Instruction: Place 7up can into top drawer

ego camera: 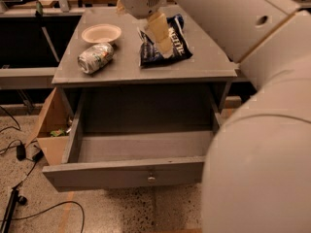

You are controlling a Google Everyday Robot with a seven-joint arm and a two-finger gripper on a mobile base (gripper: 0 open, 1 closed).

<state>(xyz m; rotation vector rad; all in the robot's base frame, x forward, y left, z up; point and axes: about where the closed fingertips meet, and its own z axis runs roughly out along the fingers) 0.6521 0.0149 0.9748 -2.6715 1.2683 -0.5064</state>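
Note:
The 7up can (95,57) lies on its side on the grey cabinet top (126,67), at the left, just in front of a white bowl. The top drawer (131,171) is pulled out below, open and with nothing visible in it, its small round knob facing me. My gripper (160,33) hangs over the middle of the cabinet top, above a chip bag and to the right of the can, apart from it. It holds nothing that I can see.
A white bowl (101,33) sits behind the can. A dark blue chip bag (165,47) lies mid-top. A cardboard box (51,130) stands left of the drawer. Cables (22,159) lie on the floor. My arm (262,130) fills the right side.

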